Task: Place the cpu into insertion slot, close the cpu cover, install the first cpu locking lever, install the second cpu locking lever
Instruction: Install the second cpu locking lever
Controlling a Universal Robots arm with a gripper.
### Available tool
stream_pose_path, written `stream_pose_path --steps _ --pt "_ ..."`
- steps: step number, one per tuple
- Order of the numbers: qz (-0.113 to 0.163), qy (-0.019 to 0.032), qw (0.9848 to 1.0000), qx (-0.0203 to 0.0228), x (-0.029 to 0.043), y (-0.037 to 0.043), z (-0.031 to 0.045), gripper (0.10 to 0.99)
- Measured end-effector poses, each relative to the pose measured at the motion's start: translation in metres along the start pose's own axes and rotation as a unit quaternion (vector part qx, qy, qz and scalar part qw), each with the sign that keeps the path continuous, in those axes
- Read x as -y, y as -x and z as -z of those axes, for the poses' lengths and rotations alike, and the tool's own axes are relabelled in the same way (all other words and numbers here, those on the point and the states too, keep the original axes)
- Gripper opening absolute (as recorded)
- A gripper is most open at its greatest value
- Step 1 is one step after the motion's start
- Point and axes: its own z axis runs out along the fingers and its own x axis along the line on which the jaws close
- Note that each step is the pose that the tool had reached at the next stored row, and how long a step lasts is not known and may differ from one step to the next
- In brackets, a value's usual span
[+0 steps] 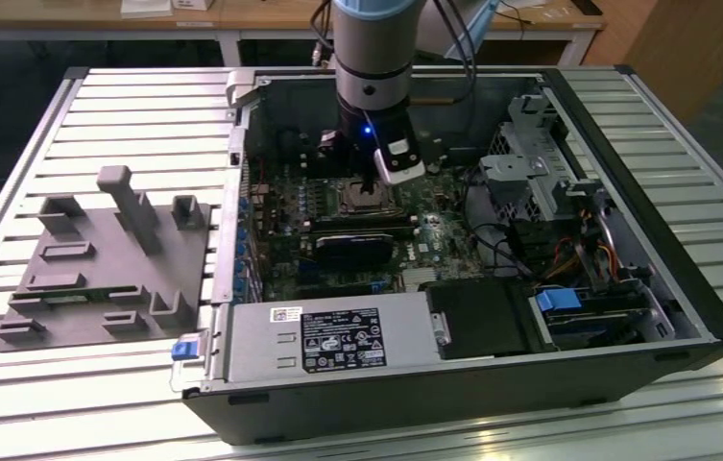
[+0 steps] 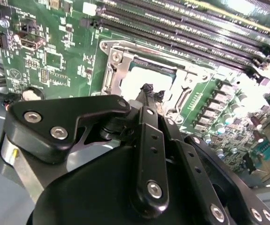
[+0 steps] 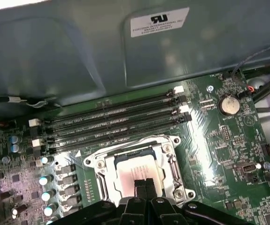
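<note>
Now the gripper (image 3: 144, 183) hovers with its fingertips pressed together, holding nothing, just above the cpu (image 3: 134, 167), which lies in the insertion slot (image 3: 172, 161) with the cpu cover (image 3: 168, 143) down around it. A white printed label (image 3: 159, 21) sits on the case wall (image 3: 59, 56).

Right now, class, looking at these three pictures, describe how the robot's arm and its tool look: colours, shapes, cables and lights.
The arm is a grey cylinder with a pale blue band at its top; dark cables run alongside. A small blue light glows on the black wrist section, beside a white clipped-on module. The tool is matte black, built of rounded linkage bars joined by silver screws.
</note>
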Motion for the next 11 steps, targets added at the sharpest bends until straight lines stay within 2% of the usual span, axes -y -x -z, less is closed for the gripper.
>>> stream_pose_path --steps 4,11 --pt "0.000 -0.0003 1.0000 0.0000 -0.0010 0.0000 0.0033 0.106" --pt "0.000 -0.0006 1.0000 0.0001 -0.0010 0.0000 0.0035 0.106"
